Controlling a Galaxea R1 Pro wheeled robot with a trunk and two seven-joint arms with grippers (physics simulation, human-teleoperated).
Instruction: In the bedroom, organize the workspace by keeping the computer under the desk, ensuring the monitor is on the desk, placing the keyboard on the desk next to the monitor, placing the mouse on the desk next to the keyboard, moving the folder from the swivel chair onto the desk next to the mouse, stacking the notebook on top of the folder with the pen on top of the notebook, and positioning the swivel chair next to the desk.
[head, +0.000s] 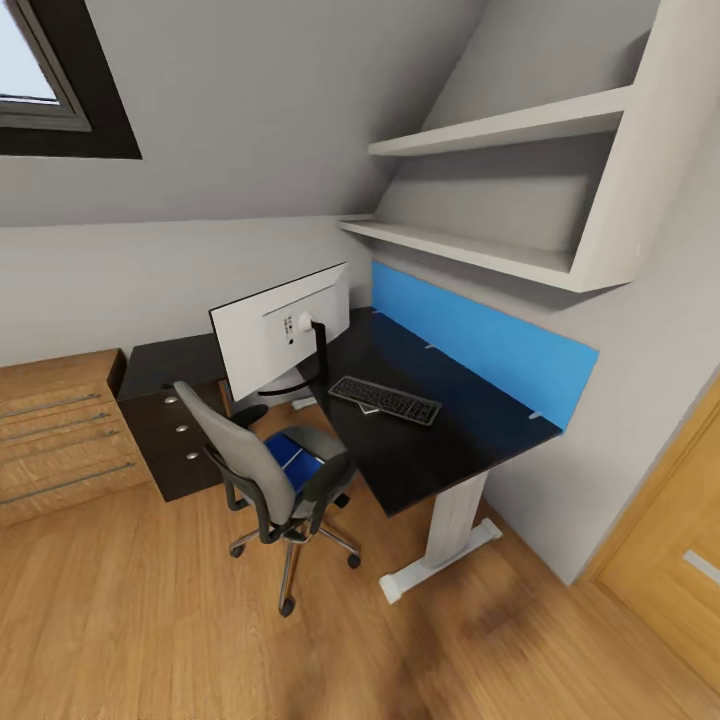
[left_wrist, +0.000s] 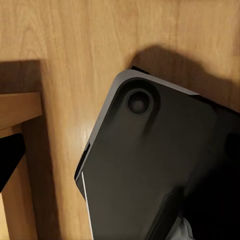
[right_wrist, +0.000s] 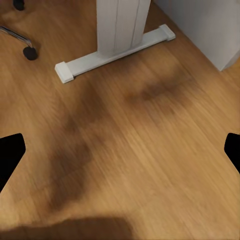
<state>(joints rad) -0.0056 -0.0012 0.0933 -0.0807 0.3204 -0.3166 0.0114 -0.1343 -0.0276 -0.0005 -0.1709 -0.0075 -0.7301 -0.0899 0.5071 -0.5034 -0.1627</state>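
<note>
Wooden floor (head: 150, 620) runs up to a black bench (head: 440, 430) with a blue back panel (head: 480, 345) in the corner. On the bench stands the monitor (head: 275, 335), its white back showing, and the keyboard (head: 386, 400) lies just beside it. The swivel chair (head: 270, 470) sits in front of the bench, in the way, with the blue folder (head: 295, 458) on its seat. A wood drawer unit (head: 60, 430) stands near. Right end effector (right_wrist: 120, 152) is spread wide above the floor by a white bench foot (right_wrist: 112, 52). Left end effector: cannot tell.

Soft, even daylight is filling the room; blurry shadows are smearing across the wooden floor (right_wrist: 125, 150), and wide-angle distortion is bending the head view's edges.
</note>
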